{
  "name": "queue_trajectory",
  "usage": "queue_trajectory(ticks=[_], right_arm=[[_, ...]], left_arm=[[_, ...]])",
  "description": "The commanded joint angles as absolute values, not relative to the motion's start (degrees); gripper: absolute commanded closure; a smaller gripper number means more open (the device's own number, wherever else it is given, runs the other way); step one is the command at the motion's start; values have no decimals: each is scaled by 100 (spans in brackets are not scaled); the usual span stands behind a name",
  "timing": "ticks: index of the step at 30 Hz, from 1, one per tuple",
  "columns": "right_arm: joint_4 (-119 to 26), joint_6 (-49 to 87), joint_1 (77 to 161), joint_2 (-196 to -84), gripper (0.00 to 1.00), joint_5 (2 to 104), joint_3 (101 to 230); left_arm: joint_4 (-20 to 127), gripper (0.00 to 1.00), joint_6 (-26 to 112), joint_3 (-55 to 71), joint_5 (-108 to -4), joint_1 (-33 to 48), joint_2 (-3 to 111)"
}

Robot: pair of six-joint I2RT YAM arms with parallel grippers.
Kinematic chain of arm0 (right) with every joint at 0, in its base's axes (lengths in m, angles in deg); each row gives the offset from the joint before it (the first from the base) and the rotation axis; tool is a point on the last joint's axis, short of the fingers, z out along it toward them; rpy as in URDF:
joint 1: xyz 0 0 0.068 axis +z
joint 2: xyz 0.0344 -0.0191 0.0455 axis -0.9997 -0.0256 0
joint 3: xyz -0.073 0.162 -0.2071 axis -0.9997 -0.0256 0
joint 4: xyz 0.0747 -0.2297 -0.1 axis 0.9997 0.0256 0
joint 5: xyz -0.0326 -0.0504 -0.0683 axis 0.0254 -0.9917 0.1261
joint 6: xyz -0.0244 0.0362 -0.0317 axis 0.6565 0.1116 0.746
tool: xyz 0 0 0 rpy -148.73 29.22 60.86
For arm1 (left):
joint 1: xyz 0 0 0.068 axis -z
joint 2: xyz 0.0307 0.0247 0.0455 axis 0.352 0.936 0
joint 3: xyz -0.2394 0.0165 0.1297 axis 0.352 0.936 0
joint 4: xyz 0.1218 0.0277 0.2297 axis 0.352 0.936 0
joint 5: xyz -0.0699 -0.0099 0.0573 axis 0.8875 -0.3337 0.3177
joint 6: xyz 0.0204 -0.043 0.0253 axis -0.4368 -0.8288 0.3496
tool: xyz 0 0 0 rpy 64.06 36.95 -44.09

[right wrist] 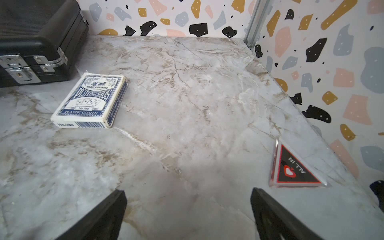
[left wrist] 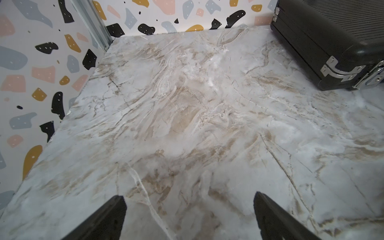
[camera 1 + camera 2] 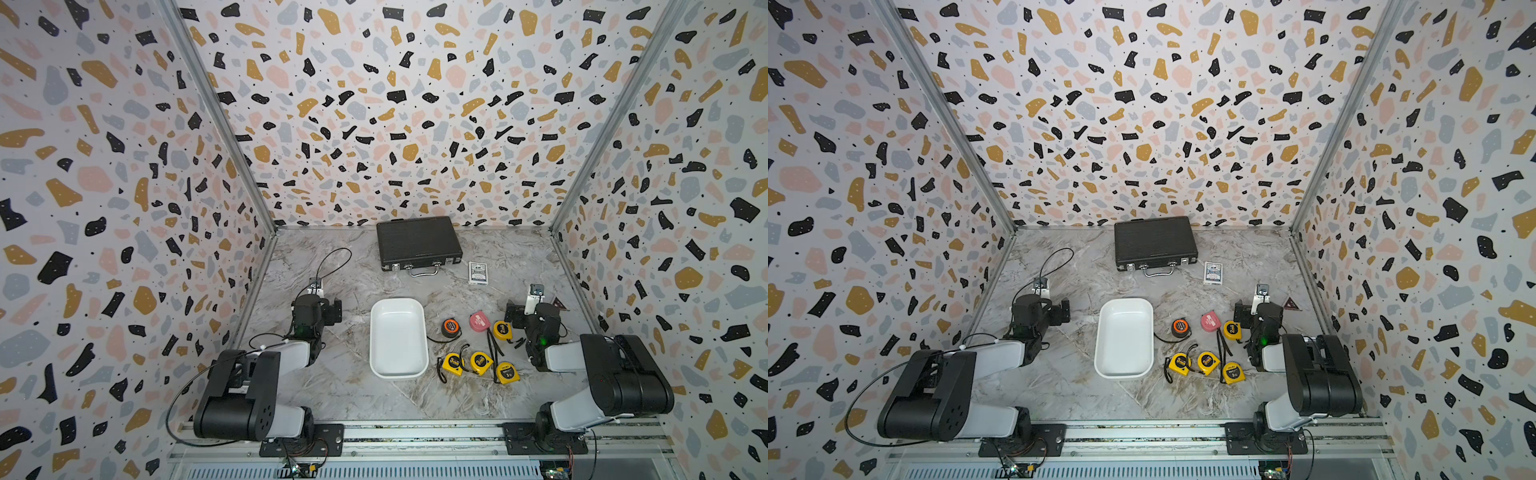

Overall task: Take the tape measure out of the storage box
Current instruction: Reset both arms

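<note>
Black L hand [image 2: 189, 196]: tips only in-frame

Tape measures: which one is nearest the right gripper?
The yellow tape measure just beside the pink round tape measure; the other three yellow ones lie in a row nearer the arms' bases, farther from the right gripper.

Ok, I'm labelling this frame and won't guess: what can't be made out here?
Inside the briefcase: lid shut in every view; wrist views crop it at the edge.
Print on the yellow tape measures: too small in both top views, outside both wrist views.
The storage box: outside both wrist views.
</note>
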State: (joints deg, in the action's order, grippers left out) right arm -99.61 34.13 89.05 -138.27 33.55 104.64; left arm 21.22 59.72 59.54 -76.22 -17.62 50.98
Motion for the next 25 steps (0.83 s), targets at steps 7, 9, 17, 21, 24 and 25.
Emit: queue_trajectory(ticks=[7,9,17,21,24,25], right_arm=[[-10157,3499,8950,-13778,1,3217,10554],[-10166,3500,8950,-13779,1,3218,10557],[-10184,3499,8950,-13770,1,3243,10540],[-10197,3515,8950,-13779,1,3245,10533],[-10180,3508,8950,-13779,1,3249,10539],[-10185,3508,8950,-13779,1,3249,10539]], left_arm=[[1563,0,5923,5964,-7458,-1815,5044],[1561,0,5926,5964,-7454,-1815,5045],[1294,0,5981,6058,-7350,-1797,5119],[999,0,6018,6190,-7249,-1806,5218],[1084,0,6017,6166,-7249,-1806,5184],[1082,0,6016,6174,-7242,-1806,5185]])
